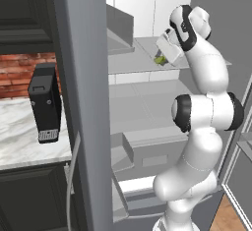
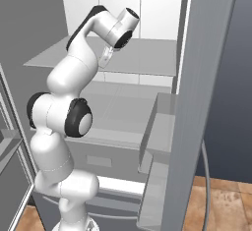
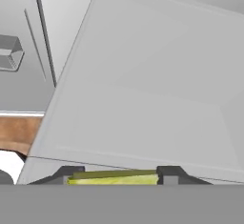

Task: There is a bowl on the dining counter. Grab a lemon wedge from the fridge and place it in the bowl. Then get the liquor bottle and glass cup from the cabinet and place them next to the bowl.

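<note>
Left base view: gripper reaches into open fridge, down at upper shelf; wedge at its tip. Right base view: hand low over same shelf. Hand view: wedge spans between both fingertips, touching each; fingers clamped on it.

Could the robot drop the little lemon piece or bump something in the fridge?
Maybe. The gripper has the lemon wedge only between its very fingertips, so it might slip as the arm lifts. The wedge lies on a fridge shelf, so the fingers could scrape it. Pulling back, the arm could brush the open fridge door beside it.
</note>
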Motion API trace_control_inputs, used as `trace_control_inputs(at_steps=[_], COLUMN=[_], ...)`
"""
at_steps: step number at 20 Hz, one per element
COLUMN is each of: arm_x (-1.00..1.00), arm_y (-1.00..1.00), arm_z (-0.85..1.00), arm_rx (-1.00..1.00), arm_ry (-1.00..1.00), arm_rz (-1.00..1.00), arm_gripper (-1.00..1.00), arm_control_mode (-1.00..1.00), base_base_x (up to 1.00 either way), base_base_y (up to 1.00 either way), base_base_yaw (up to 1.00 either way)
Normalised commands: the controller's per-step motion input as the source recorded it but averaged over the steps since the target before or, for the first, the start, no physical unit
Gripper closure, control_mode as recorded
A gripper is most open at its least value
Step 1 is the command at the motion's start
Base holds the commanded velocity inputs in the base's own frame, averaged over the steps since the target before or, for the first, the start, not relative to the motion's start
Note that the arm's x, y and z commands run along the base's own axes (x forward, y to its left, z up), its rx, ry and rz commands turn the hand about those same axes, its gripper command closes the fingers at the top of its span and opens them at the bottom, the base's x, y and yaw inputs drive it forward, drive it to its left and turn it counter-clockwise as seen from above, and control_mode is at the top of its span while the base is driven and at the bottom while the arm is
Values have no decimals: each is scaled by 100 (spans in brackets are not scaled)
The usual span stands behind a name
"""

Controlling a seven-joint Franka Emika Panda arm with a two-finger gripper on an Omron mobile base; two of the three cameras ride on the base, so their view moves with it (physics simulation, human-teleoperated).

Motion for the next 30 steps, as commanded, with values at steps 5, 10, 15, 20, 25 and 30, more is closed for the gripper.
trace_control_inputs(at_steps=[5,10,15,20,25,30], arm_x=[0,-12,-53,-91,-95,-70], arm_y=[0,0,0,1,1,1], arm_z=[0,7,6,0,3,46], arm_rx=[0,3,1,0,0,-4], arm_ry=[0,-1,-6,-17,-23,-18], arm_rz=[0,0,0,0,0,4], arm_gripper=[100,100,100,100,100,100], arm_control_mode=[-100,-100,-100,-100,-100,-100], base_base_x=[0,0,0,0,0,0], base_base_y=[0,0,0,0,0,0], base_base_yaw=[0,0,0,0,0,0])
